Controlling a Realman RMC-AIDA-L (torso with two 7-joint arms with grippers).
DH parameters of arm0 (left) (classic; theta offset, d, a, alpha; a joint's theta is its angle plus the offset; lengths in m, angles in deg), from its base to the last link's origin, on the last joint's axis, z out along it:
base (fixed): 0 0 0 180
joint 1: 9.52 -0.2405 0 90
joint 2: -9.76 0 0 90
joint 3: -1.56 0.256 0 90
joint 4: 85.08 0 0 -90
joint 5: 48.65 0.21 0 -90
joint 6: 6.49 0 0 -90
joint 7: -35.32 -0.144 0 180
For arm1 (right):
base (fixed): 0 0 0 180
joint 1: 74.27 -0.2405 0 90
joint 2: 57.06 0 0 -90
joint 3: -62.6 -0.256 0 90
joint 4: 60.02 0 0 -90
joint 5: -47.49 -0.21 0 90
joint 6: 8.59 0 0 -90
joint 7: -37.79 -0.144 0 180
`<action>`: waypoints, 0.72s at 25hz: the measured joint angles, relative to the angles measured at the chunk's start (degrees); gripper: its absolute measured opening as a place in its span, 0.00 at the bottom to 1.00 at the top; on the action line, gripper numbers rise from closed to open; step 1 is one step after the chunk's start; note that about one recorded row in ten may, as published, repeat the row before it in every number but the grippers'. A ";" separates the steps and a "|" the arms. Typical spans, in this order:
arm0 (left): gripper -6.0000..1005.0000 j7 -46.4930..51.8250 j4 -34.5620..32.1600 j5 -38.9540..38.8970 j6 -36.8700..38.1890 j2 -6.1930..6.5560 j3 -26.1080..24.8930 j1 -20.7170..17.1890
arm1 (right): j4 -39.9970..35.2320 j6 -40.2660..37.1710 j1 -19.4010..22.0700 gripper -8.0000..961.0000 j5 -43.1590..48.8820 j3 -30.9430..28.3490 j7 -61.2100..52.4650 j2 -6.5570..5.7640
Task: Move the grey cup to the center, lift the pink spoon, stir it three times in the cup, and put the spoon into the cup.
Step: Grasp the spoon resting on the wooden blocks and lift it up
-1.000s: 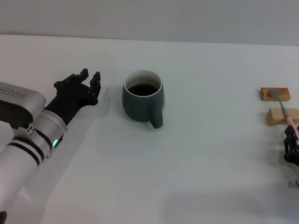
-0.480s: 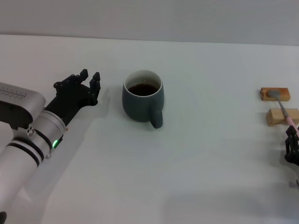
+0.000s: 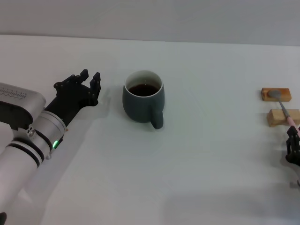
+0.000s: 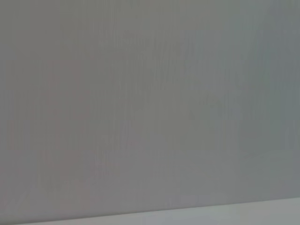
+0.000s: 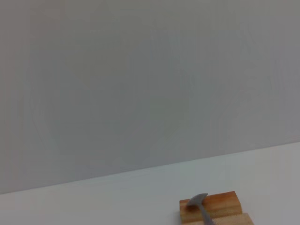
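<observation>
The grey cup (image 3: 142,101) stands upright near the table's middle, dark liquid inside, its handle (image 3: 157,120) pointing to the near side. My left gripper (image 3: 90,76) is open just left of the cup, not touching it. At the far right the pink spoon (image 3: 284,109) lies across two wooden blocks, bowl on the far block (image 3: 275,94), pink handle toward my right gripper (image 3: 293,138). That gripper sits at the view's right edge, at the handle's near end. The right wrist view shows the spoon's bowl (image 5: 198,200) resting on a block (image 5: 216,205).
The two tan wooden blocks (image 3: 280,117) lie close together near the table's right side. A pale wall fills the left wrist view and most of the right wrist view. White tabletop (image 3: 211,154) stretches between the cup and the blocks.
My right gripper has closed very slightly. The cup, the spoon and the left arm have not moved.
</observation>
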 joint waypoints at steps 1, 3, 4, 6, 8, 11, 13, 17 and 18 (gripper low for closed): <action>0.31 0.00 0.00 0.00 0.00 0.00 0.00 0.00 | 0.00 0.00 0.00 0.14 0.00 0.00 0.00 0.00; 0.31 0.00 -0.03 0.00 0.00 0.00 0.01 0.00 | 0.00 0.00 -0.02 0.14 0.00 0.00 0.00 0.00; 0.31 0.00 -0.07 0.00 0.00 0.00 0.01 0.00 | 0.00 0.00 -0.06 0.14 0.00 0.00 0.00 0.00; 0.31 0.00 -0.08 0.00 0.00 0.00 0.00 0.00 | 0.00 0.00 -0.09 0.14 0.00 0.00 0.00 0.00; 0.31 0.00 -0.09 0.00 0.00 0.00 0.00 0.00 | 0.00 0.00 -0.10 0.14 0.00 0.00 0.00 0.00; 0.31 0.01 -0.09 0.00 0.00 0.00 0.00 0.00 | 0.00 0.00 -0.11 0.14 0.00 0.00 0.00 0.00; 0.31 0.04 -0.09 0.00 0.00 0.00 0.01 -0.02 | 0.00 0.00 -0.12 0.14 0.00 -0.05 0.00 0.00; 0.31 0.06 -0.05 0.00 0.00 0.00 0.00 -0.06 | 0.05 -0.28 -0.26 0.14 0.03 -0.09 0.00 0.00; 0.31 0.07 -0.04 0.00 0.00 0.00 0.00 -0.07 | 0.08 -0.69 -0.26 0.14 0.08 -0.09 0.00 0.00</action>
